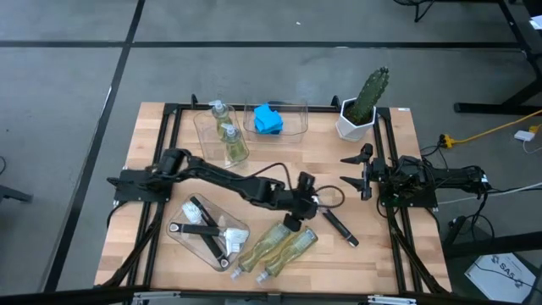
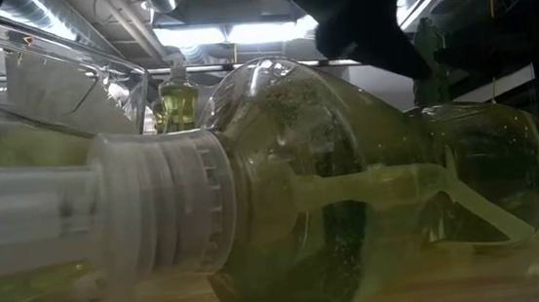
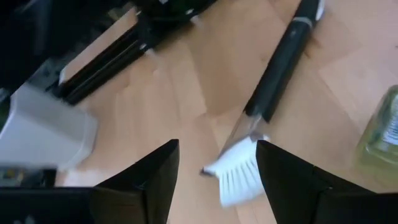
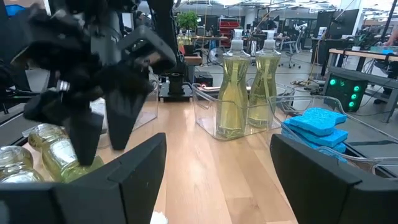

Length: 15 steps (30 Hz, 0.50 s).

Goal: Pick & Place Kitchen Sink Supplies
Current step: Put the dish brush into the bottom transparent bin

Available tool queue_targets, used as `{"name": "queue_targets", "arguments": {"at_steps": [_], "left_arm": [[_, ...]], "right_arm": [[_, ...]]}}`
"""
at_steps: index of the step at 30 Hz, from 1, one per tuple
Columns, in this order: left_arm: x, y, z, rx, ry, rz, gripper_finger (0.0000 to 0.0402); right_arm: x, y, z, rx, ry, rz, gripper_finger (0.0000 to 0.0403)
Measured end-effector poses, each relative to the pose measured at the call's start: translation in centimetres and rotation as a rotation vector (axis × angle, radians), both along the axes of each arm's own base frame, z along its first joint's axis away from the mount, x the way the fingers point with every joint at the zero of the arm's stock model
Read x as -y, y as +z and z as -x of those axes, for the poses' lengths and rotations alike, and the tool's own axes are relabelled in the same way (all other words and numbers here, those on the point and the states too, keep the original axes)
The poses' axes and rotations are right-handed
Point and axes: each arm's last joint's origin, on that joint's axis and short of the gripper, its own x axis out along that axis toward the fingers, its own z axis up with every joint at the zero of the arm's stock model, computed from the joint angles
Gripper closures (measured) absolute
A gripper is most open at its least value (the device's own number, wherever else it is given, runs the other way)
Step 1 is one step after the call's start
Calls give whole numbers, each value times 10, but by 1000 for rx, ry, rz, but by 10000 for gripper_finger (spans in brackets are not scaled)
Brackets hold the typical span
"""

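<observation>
A dish brush lies flat on the wood table, its black handle (image 1: 340,229) pointing toward the near right. My left gripper (image 1: 309,207) hangs open over its white head (image 3: 239,177), one finger on each side without touching. Two soap bottles (image 1: 275,246) lie on their sides near the front edge. They fill the low view (image 2: 351,193). Two more soap bottles (image 1: 224,135) stand in a clear bin at the back, beside blue sponges (image 1: 269,119) in another bin. My right gripper (image 1: 360,174) waits open at the right, level above the table.
A clear bin (image 1: 203,233) with brushes lies at the near left. A cactus in a white pot (image 1: 362,106) stands at the far right corner. A black frame (image 1: 169,110) rims the tabletop. Bare wood shows between the brush and my right gripper.
</observation>
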Motion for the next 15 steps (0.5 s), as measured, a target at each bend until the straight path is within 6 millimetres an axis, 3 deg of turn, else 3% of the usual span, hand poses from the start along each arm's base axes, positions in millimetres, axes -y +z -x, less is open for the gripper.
{"name": "queue_targets", "arguments": {"at_steps": [5, 15], "left_arm": [[-12, -12, -20, -35, -125, -29, 193], [-40, -39, -32, -95, -193, 17, 193]], "right_arm": [[0, 0, 0, 0, 0, 0, 118], [0, 0, 0, 0, 0, 0, 118]]}}
